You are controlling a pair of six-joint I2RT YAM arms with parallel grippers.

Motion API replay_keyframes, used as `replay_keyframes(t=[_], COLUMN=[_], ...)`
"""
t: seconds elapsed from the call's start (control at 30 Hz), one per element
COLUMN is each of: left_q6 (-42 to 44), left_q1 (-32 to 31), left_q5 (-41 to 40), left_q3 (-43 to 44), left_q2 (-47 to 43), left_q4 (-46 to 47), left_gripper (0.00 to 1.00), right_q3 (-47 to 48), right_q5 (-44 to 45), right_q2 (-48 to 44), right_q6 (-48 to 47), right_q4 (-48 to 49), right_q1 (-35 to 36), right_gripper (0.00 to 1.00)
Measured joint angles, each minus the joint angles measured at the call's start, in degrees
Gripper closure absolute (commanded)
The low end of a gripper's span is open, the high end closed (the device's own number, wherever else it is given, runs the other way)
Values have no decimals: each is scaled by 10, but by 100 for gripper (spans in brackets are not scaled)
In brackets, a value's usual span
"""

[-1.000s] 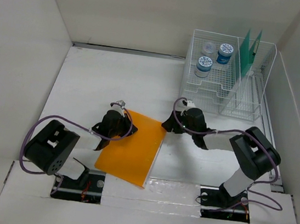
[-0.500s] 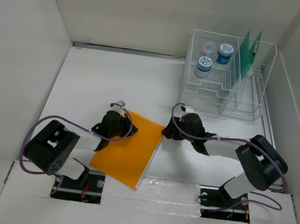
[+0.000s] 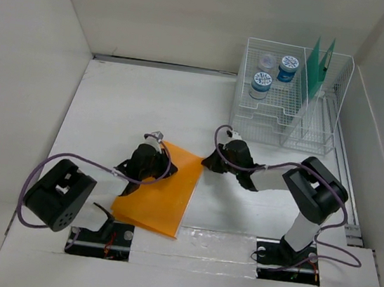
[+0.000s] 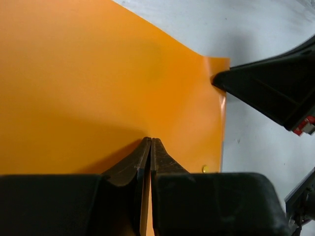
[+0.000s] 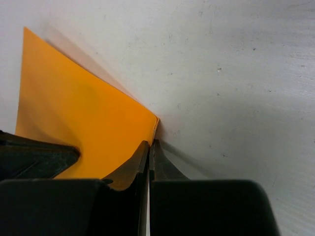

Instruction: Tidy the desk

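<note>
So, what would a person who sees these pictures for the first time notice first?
The bright orange sheet near the front of the white desk, pinched at one corner by the right hand, with the left hand nearly closed over it. Next comes the white wire rack at the far right corner, holding three small jars and upright green folders.

A large, flat, matte white rectangular counter (image 3: 148, 102) lies level beneath both pairs of fingers, closed in by plain white walls (image 3: 180, 15) on 3 sides. Its surface runs well beyond the left fingers (image 4: 129, 167) and the right fingers (image 5: 166, 170), to the back wall and out to either side. Faint grey specks mark it just ahead of the right fingers. An orange sheet (image 3: 161, 189), pinched by the right fingers, covers a patch between them and the left fingers.
</note>
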Motion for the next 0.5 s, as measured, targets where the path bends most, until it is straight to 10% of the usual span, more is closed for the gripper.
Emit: replay_keyframes(t=[0.17,0.5], left_q6=[27,72], left_q1=[-75,-277], left_q5=[-48,-170], left_q3=[32,201], left_q2=[-56,-67], left_q4=[-91,-231], left_gripper=[57,32], right_q3=[-2,41], right_q5=[11,70], right_q2=[-9,-121], right_q6=[9,-27], right_q4=[-8,-147], right_q1=[0,-2], right_gripper=[100,100])
